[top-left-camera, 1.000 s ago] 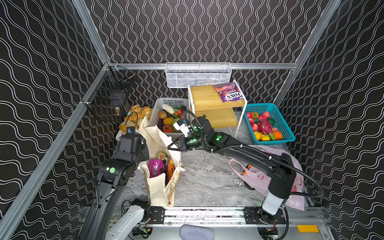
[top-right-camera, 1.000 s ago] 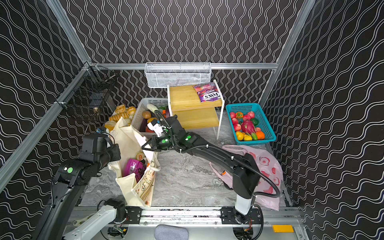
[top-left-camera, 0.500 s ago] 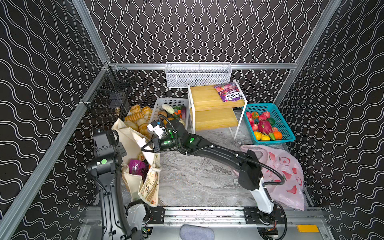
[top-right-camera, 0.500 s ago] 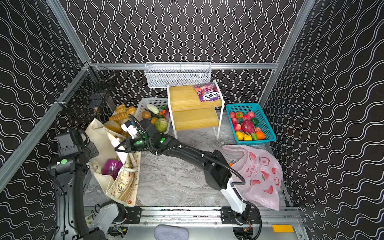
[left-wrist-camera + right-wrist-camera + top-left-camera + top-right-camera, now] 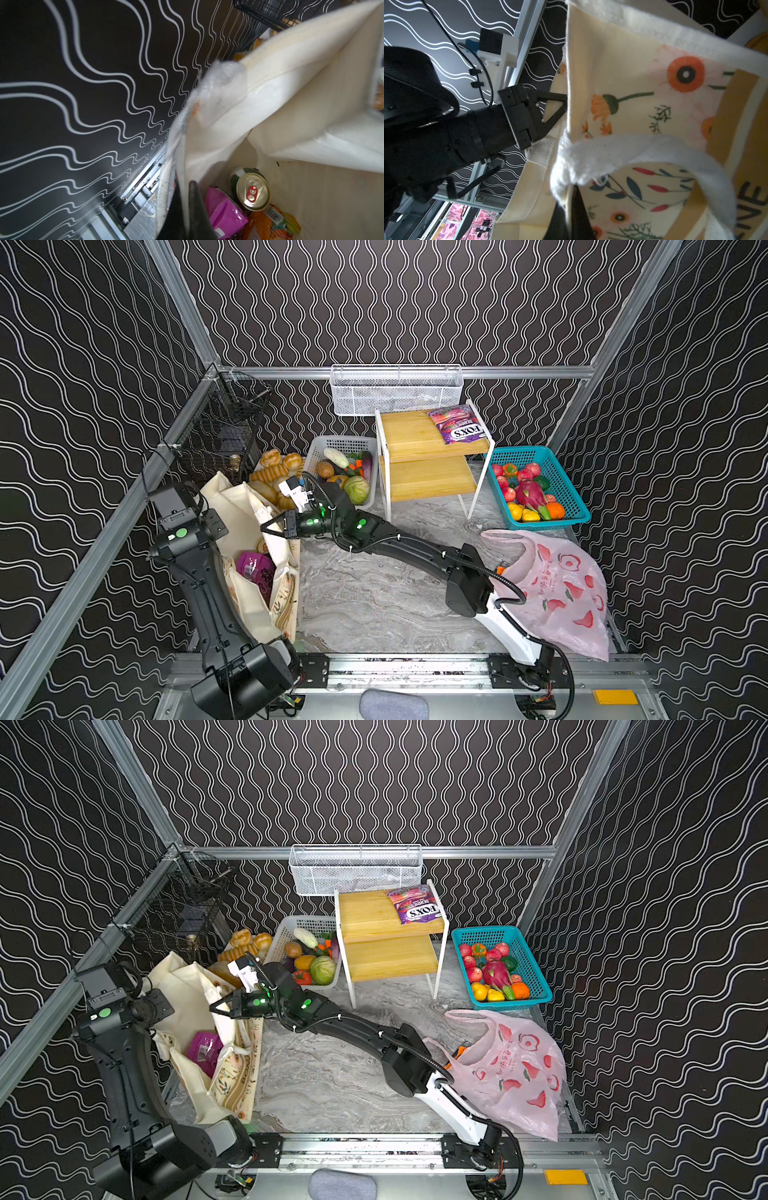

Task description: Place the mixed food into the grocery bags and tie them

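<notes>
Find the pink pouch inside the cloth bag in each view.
Top view: pink pouch, lower left, inside the cloth bag.
Top view: lower left, inside the bag.
Left wrist: beside a can, inside the bag.
Right wrist: not in it.
Shared landmark: the cloth bag.

A purple foil candy bag [image 5: 459, 425] [image 5: 415, 908] on the top board of the two-tier wooden shelf [image 5: 409, 435] bears the brand "FOX'S" in large white letters. "BERRIES" is printed next to it, and both are upside down in both top views. The cream canvas tote bag [image 5: 183, 990] [image 5: 623, 72] shows "BON" on its tan side band in a top view. The right wrist view shows "INE" on that band. The red characters on the translucent pink plastic carrier bag [image 5: 552, 585] are too small to read.
</notes>
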`<move>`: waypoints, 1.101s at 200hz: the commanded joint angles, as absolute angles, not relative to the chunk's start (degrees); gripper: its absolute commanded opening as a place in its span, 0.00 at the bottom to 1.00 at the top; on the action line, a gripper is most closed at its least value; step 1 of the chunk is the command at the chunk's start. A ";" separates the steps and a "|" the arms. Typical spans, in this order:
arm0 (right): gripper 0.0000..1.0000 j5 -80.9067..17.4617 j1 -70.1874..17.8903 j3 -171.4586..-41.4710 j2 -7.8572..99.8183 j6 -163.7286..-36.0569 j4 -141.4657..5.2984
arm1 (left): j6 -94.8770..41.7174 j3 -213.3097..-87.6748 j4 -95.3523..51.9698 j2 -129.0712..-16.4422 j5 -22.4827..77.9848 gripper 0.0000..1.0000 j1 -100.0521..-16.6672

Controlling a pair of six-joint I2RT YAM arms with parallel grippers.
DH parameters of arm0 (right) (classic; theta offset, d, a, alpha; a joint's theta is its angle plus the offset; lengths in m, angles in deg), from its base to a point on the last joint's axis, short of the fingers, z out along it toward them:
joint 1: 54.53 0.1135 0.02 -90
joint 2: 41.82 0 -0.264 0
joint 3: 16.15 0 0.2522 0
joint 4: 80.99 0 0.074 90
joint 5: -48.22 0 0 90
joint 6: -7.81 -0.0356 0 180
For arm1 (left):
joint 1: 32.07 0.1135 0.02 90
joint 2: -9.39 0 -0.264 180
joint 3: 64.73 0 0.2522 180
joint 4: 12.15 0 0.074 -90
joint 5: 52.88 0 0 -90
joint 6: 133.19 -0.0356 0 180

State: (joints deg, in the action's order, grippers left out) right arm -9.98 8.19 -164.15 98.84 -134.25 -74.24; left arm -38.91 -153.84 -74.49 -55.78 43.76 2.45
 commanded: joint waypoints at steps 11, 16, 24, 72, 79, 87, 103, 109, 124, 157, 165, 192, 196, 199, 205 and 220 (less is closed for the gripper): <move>0.00 -8.25 8.75 -166.04 100.49 -136.98 -83.49 | -41.72 -155.69 -66.78 -57.93 43.15 0.00 2.79; 0.00 -8.22 8.79 -166.44 100.71 -137.08 -83.42 | -41.78 -156.71 -67.43 -58.41 43.53 0.00 2.82; 0.00 -8.27 8.75 -166.94 100.93 -137.21 -83.36 | -42.09 -157.85 -67.60 -58.77 43.51 0.00 2.91; 0.00 -9.77 8.44 -165.66 99.87 -136.02 -83.29 | -42.75 -157.84 -67.96 -60.62 41.73 0.00 3.04; 0.00 -9.59 8.40 -165.47 99.77 -135.57 -82.97 | -42.64 -156.92 -67.18 -60.05 42.60 0.00 3.04; 0.02 -9.53 8.25 -164.77 99.43 -135.37 -82.97 | -42.45 -156.12 -66.63 -59.44 43.72 0.02 3.05; 0.22 -9.42 7.76 -163.40 98.72 -135.11 -82.92 | -42.19 -155.41 -66.50 -58.98 45.62 0.17 3.04; 0.27 -9.18 7.47 -163.29 98.39 -135.04 -82.59 | -42.14 -155.55 -66.68 -58.92 46.09 0.23 3.14; 0.29 -9.66 6.66 -163.00 97.14 -133.90 -80.22 | -42.30 -156.24 -67.22 -58.88 45.93 0.27 3.08; 0.45 -11.96 5.17 -158.43 91.09 -127.61 -77.26 | -42.48 -159.98 -69.08 -58.87 47.49 0.62 3.01; 0.49 -12.67 4.62 -157.04 89.43 -126.61 -76.22 | -42.48 -160.96 -69.54 -58.95 46.98 0.66 3.00; 0.57 -16.01 3.09 -151.21 81.86 -119.67 -71.56 | -41.80 -164.99 -70.82 -57.74 44.07 0.87 3.02; 0.58 -16.74 2.90 -150.12 80.32 -118.36 -70.81 | -41.72 -165.61 -70.70 -57.36 43.30 0.90 3.01; 0.58 -17.27 2.80 -149.01 79.24 -117.25 -70.34 | -41.57 -166.07 -70.65 -57.03 42.55 0.93 3.08; 0.60 -18.70 2.54 -146.55 76.18 -115.22 -69.69 | -41.29 -167.23 -70.50 -56.54 41.04 0.96 3.02; 0.61 -23.12 2.10 -136.52 67.66 -109.85 -71.70 | -40.95 -171.83 -71.62 -56.28 33.85 0.97 3.09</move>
